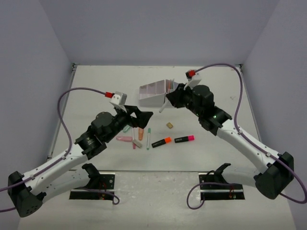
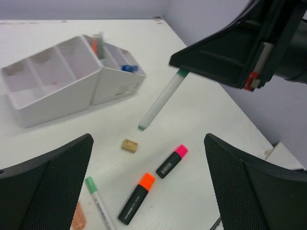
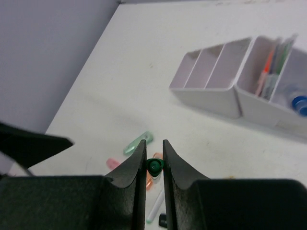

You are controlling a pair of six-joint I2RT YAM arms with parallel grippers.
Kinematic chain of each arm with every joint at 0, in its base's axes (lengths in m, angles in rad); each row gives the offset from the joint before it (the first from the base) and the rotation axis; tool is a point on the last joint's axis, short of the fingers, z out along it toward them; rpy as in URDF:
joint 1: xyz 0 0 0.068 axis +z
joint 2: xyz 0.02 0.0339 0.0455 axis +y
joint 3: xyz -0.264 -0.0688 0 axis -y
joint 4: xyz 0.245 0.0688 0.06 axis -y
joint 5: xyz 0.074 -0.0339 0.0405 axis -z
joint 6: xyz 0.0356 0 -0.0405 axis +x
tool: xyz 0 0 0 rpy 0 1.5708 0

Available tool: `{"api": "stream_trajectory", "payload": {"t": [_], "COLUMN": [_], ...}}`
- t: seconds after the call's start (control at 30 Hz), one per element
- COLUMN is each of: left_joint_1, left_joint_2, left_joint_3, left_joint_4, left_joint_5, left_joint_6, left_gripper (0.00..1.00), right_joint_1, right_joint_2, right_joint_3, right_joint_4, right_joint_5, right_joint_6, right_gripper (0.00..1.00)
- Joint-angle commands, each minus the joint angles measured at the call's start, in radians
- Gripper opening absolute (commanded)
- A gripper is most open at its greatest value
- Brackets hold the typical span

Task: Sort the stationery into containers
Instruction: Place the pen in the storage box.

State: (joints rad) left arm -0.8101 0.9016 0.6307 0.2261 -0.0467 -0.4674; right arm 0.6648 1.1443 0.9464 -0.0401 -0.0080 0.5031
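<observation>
**Overhead view.** My right end effector [image 1: 168, 98] is clamped on the upper end of a white pen [image 1: 162, 108]. It holds the pen just in front of the white organiser box [image 1: 149, 100], which sits far back on the worktop [image 1: 96, 86]. The pen's long axis is steeply tilted, with the gripped end up and toward my right and the free end down and toward my left. My left end effector [image 1: 144, 118] hangs close by with its jaws spread wide, holding nothing. Nearer to me lie an orange highlighter [image 1: 161, 142] and a pink highlighter [image 1: 184, 139], both lying crosswise with their coloured ends to the right. A green pen [image 1: 148, 138] lies roughly near to far, and a small tan piece [image 1: 170, 125] sits beside these.

**Left wrist view.** Between my wide-apart fingers [image 2: 53, 184], the held pen slants from its green top, under the other arm's black fingers, down toward the tan piece. Its lower tip hangs clear of the worktop.

**Right wrist view.** My fingers [image 3: 136, 165] pinch the pen's green end, which is seen end-on. Its white barrel points down and away. The box lies at the upper right with pens standing in its tall section.
</observation>
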Motion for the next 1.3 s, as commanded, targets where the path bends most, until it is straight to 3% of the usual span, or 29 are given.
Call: {"api": "stream_trajectory", "payload": {"t": [0.0, 0.2, 0.37, 0.53, 0.7, 0.77, 0.9, 1.0, 1.07, 1.17, 1.27], "left_joint_1": [0.002, 0.003, 0.002, 0.002, 0.002, 0.002, -0.004, -0.02, -0.043, -0.08, -0.112], "left_joint_2": [-0.155, -0.268, -0.18, -0.126, -0.072, -0.05, -0.016, 0.034, 0.074, 0.134, 0.213], "left_joint_3": [0.097, 0.105, 0.112, 0.071, 0.055, 0.056, 0.033, 0.011, 0.011, 0.016, 0.039], "left_joint_4": [-0.486, -0.585, -0.683, -0.664, -0.619, -0.604, -0.532, -0.493, -0.47, -0.428, -0.41], "left_joint_5": [-0.349, -0.374, -0.411, -0.379, -0.301, -0.284, -0.223, -0.203, -0.205, -0.209, -0.23], "left_joint_6": [-0.101, -0.095, -0.133, -0.192, -0.178, -0.173, -0.172, -0.191, -0.198, -0.202, -0.204], "left_gripper": [1.0, 1.0, 1.0, 1.0, 1.0, 1.0, 0.91, 0.83, 0.77, 0.6, 0.55], "right_joint_1": [-0.057, -0.077, -0.077, -0.077, -0.076, -0.077, -0.077, -0.077, -0.073, -0.063, -0.053], "right_joint_2": [0.123, 0.348, 0.578, 0.671, 0.71, 0.705, 0.64, 0.524, 0.425, 0.273, 0.137], "right_joint_3": [0.211, 0.439, 0.644, 0.649, 0.654, 0.665, 0.657, 0.606, 0.544, 0.432, 0.328], "right_joint_4": [-0.029, -0.056, -0.141, -0.13, -0.118, -0.128, -0.143, -0.147, -0.156, -0.162, -0.17], "right_joint_5": [0.146, 0.256, 0.318, 0.302, 0.263, 0.27, 0.276, 0.286, 0.275, 0.237, 0.211], "right_joint_6": [-0.113, -0.235, -0.301, -0.285, -0.292, -0.296, -0.298, -0.279, -0.26, -0.225, -0.189], "right_gripper": [0.0, 0.0, 0.0, 0.01, 0.26, 0.37, 0.4, 0.47, 0.48, 0.48, 0.48]}}
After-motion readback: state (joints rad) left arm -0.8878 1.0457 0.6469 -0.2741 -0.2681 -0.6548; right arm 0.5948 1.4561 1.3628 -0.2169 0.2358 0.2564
